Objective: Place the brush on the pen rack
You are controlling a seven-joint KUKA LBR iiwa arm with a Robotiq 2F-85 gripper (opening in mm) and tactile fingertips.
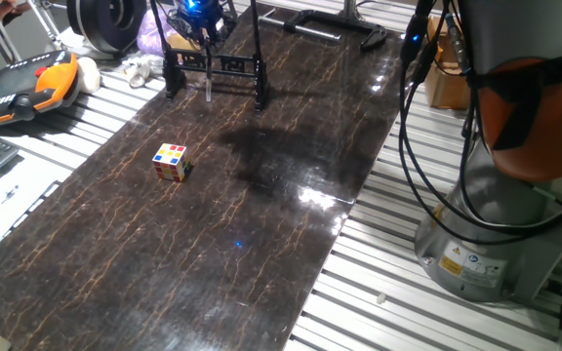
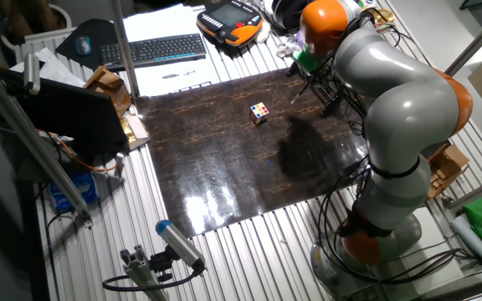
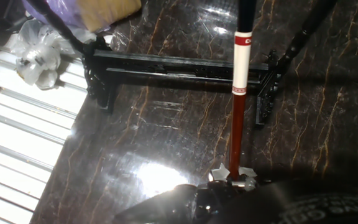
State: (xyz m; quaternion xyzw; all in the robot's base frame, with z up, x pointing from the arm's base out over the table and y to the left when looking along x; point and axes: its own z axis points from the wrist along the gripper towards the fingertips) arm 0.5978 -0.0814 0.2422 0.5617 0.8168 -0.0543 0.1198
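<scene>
The pen rack [image 1: 215, 66] is a tall black frame at the far end of the dark marble mat; it also shows in the hand view [image 3: 179, 62]. My gripper [image 1: 199, 14] hangs in front of it, shut on the brush [image 3: 236, 112]. In the hand view the brush runs away from the gripper [image 3: 230, 177]: red-brown shaft, a white band, then a dark end. It crosses over the rack's right part. In the fixed view its pale tip [image 1: 208, 90] hangs in front of the rack's bars. I cannot tell whether it touches them. In the other fixed view the gripper shows just under the orange wrist.
A multicoloured cube [image 1: 172, 162] sits on the mat [image 1: 261, 195], well in front of the rack, also in the other fixed view [image 2: 259, 113]. A black bar-shaped handle piece [image 1: 335, 21] lies at the back right. Plastic bags [image 3: 36, 53] lie left of the rack. An orange pendant [image 1: 27, 83] and a keyboard [image 2: 153, 50] lie off the mat.
</scene>
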